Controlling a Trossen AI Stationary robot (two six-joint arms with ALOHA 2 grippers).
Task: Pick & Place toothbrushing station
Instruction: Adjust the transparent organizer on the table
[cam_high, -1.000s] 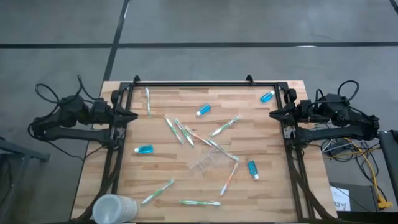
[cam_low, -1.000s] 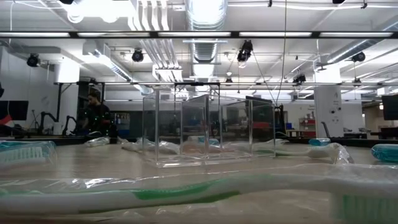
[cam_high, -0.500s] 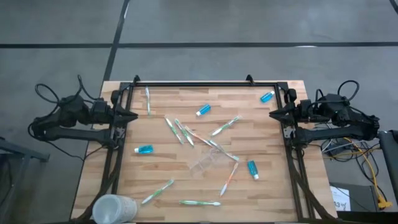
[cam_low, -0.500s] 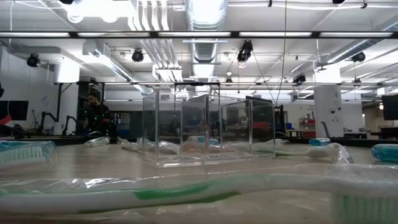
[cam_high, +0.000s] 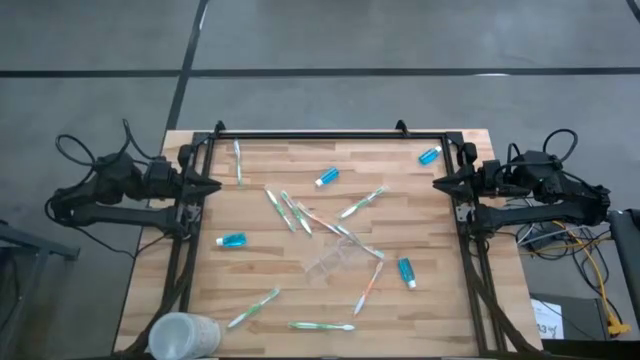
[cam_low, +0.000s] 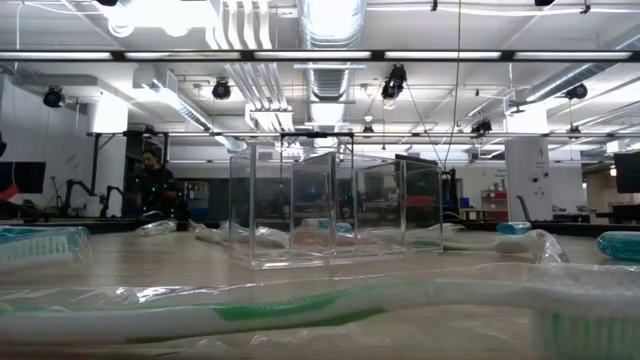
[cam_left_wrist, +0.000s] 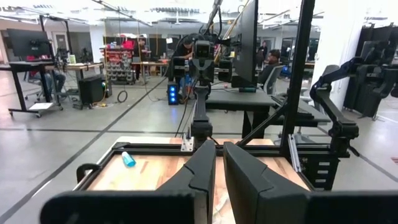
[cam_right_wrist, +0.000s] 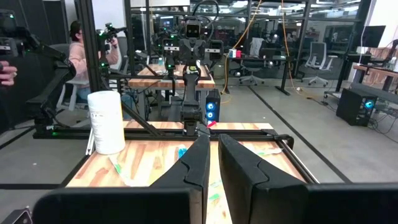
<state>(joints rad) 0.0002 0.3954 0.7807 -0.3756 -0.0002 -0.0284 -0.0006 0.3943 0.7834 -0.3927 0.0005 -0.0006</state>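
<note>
The toothbrushing station (cam_high: 330, 262), a see-through holder with compartments, stands on its base near the middle of the wooden table; the low view shows it upright (cam_low: 335, 205). Slim toothbrushes lie scattered around it, such as one (cam_high: 285, 210) toward the far left and one (cam_low: 300, 312) close to the low camera. Small blue tubes (cam_high: 327, 177) (cam_high: 232, 240) (cam_high: 406, 271) (cam_high: 430, 155) lie flat on the wood. My left gripper (cam_high: 212, 186) (cam_left_wrist: 219, 149) is at the table's left edge, level and shut on nothing. My right gripper (cam_high: 438, 183) (cam_right_wrist: 214, 140) is at the right edge, also shut on nothing.
A frosted white cup (cam_high: 183, 335) (cam_right_wrist: 106, 121) stands at the near left corner. A black frame (cam_high: 320, 135) runs along the far edge and down both sides. Bare wood lies between the scattered things. People sit at desks in the room beyond.
</note>
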